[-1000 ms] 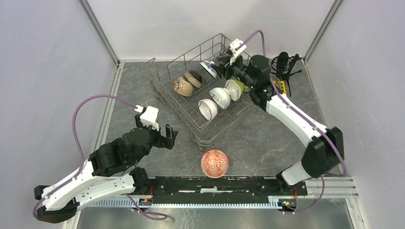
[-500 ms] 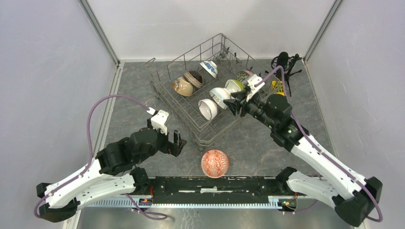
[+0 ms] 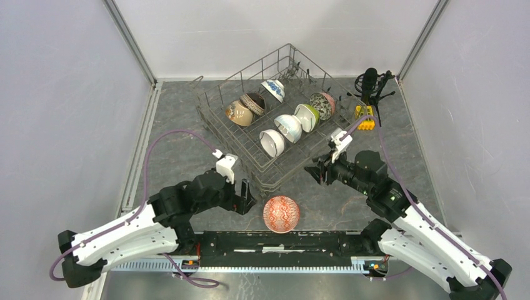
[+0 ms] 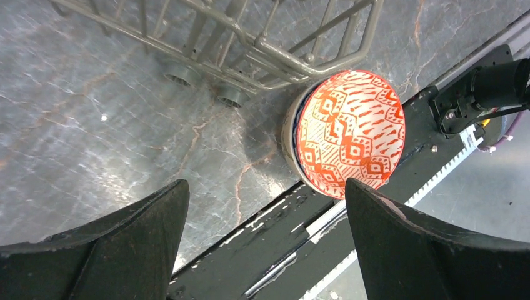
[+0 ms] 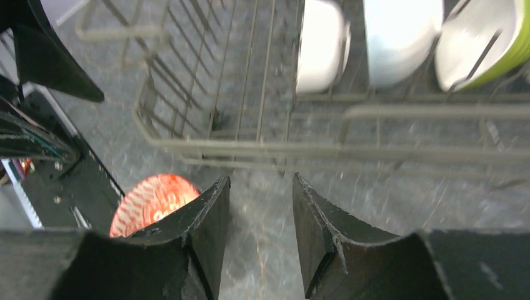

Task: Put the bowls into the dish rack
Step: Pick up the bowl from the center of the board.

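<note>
grey marbled surface (image 3: 175, 125) between pale walls: bowls (image 3: 272, 142) stand on edge in the dish rack's (image 3: 225, 139) tines, one orange-patterned bowl (image 3: 281, 214) sits just outside its near corner, left fingers (image 4: 112, 250) spread wide near it, apparently to span it, right fingers (image 5: 325, 237) narrowly parted, empty.

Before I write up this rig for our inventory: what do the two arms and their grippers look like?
Both the left arm and right arm have white shell links joined by black joint housings. A purple cable loops to a white camera block on each wrist. The left gripper and right gripper carry matte black, wedge-shaped fingers tapering to blunt tips.
</note>
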